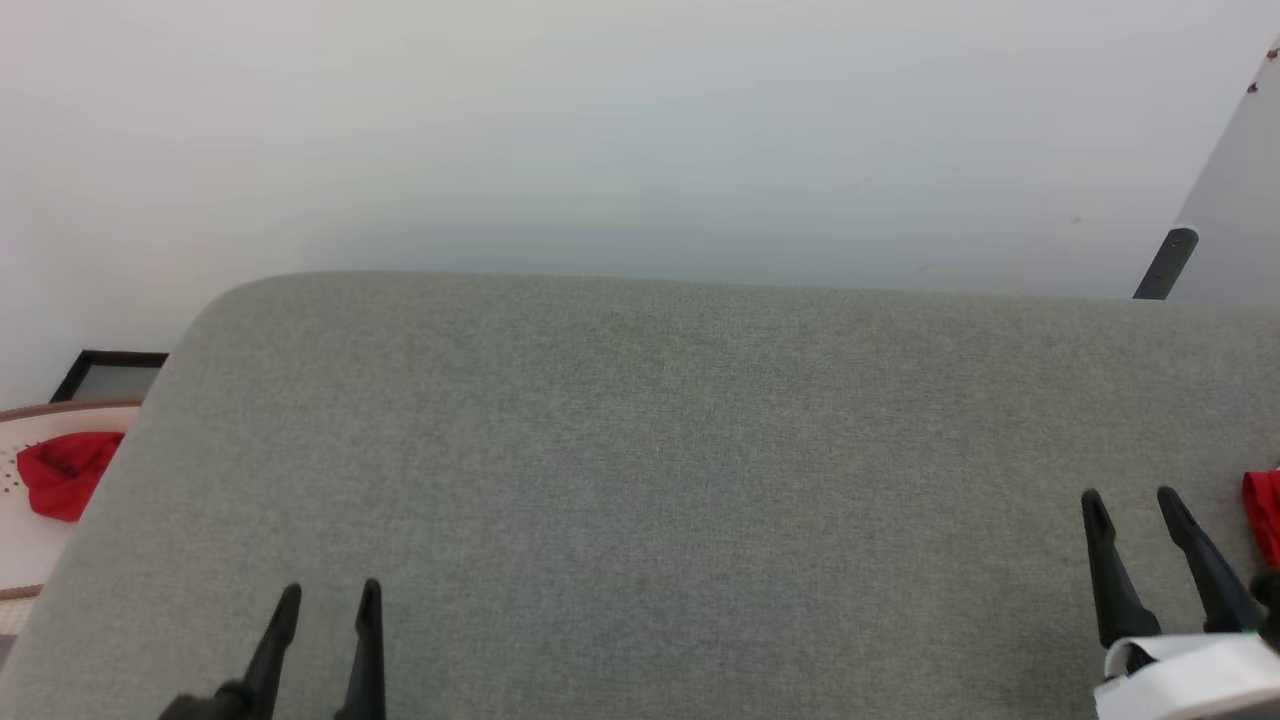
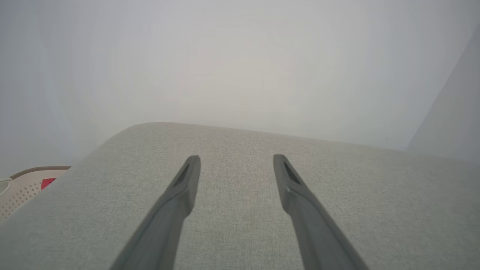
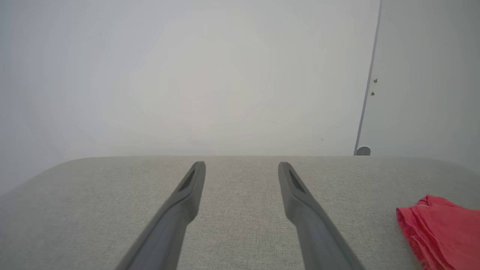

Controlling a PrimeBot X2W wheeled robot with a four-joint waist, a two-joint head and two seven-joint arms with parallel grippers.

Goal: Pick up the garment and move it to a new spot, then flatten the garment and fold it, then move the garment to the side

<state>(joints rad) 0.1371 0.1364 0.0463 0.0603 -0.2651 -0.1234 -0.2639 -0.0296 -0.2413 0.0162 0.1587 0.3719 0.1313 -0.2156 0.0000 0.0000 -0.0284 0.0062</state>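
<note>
At the far left, off the bench [image 1: 640,450], a pale perforated basket [image 1: 30,550] holds a small bunched red cloth [image 1: 62,472] with no white on it; this does not look like the task's thing. Next comes the left end effector [image 1: 330,590], low over the near left part of the grey padded top, its two fingers spread wide and holding nothing. The middle of the bench is bare fabric. The right end effector [image 1: 1130,495] hangs over the near right part, likewise fully spread and empty. Just beside it, further right and a little farther from the robot, lies the garment [image 3: 438,232], resting on the bench. Only a folded red part of it shows, so it is probably the jersey, and its long axis cannot be told. The right arm is much the nearer. A pick would likely call for it to swing right and slightly forward.
</note>
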